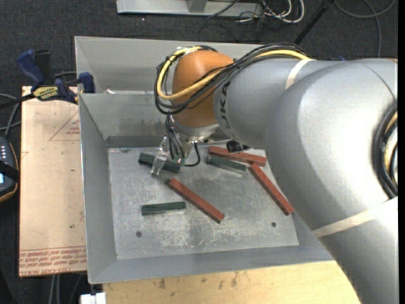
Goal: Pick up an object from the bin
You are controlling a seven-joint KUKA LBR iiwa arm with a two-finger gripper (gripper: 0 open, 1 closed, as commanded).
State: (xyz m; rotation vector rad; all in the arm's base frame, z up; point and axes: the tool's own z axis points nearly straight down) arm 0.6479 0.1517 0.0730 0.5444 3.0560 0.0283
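- Hanging low over the floor of the grey metal bin (95, 170), the gripper (163, 162) sits toward the back-left corner, below the arm's orange wrist cover (196, 87).
- Its tip meets a short dark green bar (147, 159) lying flat near the back wall, and the bar's left end pokes out beside it.
- Whether the gripper is clamped on that bar or loose, I cannot tell.
- A long red bar (195, 199) lies diagonally mid-floor, its upper end just in front of the gripper.
- A second dark green bar (163, 208) lies nearer the front-left corner, beside the red one.
- Toward the right side lie another green bar (226, 164) and two red bars (237, 154) (272, 189).
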